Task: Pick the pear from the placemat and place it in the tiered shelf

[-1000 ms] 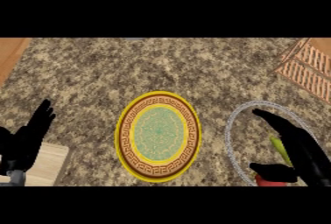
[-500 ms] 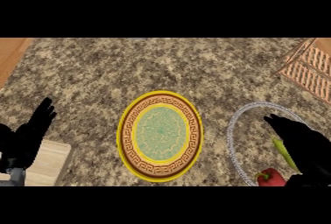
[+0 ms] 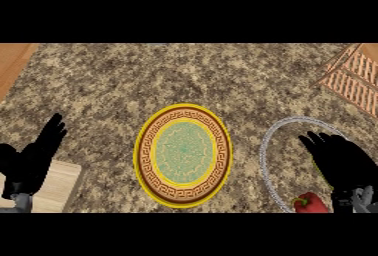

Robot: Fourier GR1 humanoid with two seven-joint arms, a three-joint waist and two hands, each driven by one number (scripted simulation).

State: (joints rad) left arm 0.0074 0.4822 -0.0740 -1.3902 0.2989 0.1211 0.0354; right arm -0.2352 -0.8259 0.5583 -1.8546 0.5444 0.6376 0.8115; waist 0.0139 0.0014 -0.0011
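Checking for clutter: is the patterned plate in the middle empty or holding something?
Empty: the plate shows its whole green centre and patterned rim, with nothing lying on it.

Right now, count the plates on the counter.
1. The yellow-rimmed patterned plate lies at the middle of the counter. The grey-rimmed round placemat, partly under the right hand, is no plate. Others could lie outside the view.

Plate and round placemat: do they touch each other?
Apart. The head view shows a strip of bare counter between the plate and the placemat, from edge to grey rim.
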